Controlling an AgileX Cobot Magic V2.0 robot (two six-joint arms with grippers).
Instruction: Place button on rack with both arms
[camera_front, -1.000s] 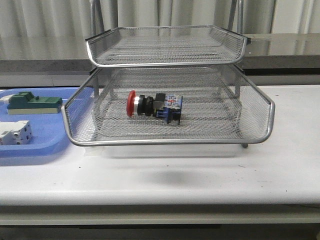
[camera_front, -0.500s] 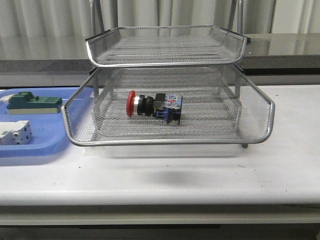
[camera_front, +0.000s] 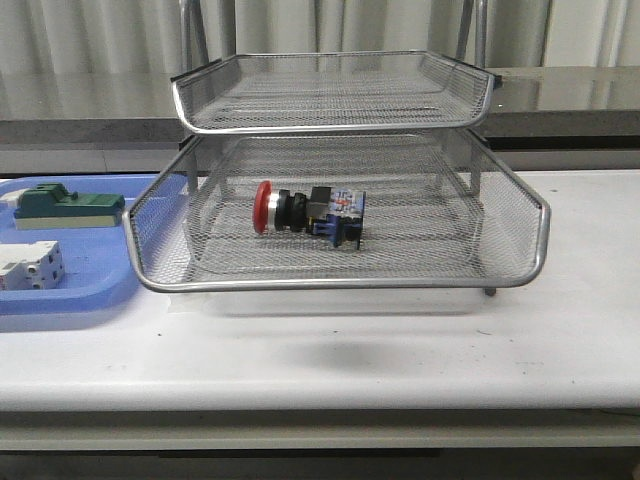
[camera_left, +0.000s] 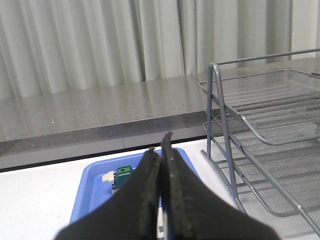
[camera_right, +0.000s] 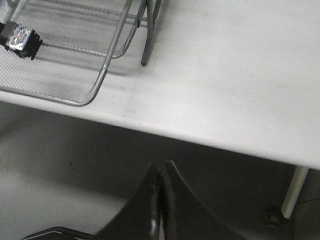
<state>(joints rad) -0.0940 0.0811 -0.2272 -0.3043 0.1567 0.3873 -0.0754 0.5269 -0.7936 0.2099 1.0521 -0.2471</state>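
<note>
Tools of both arms are pressed fully closed and empty, left tool (camera_left: 161, 165) near the blue tray (camera_left: 90, 185), right tool (camera_right: 161, 185) beyond the table (camera_right: 235, 75) edge, while the button (camera_front: 308, 213) lies unmoved in the rack (camera_front: 335, 283)'s lower tier.

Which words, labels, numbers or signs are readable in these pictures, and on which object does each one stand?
None can be read.
Red-headed push-button switch in the silver wire-mesh rack: its pale rear face carries marks, too small and blurred.
Green block and white blocky part on the blue plastic tray: no legible text.
</note>
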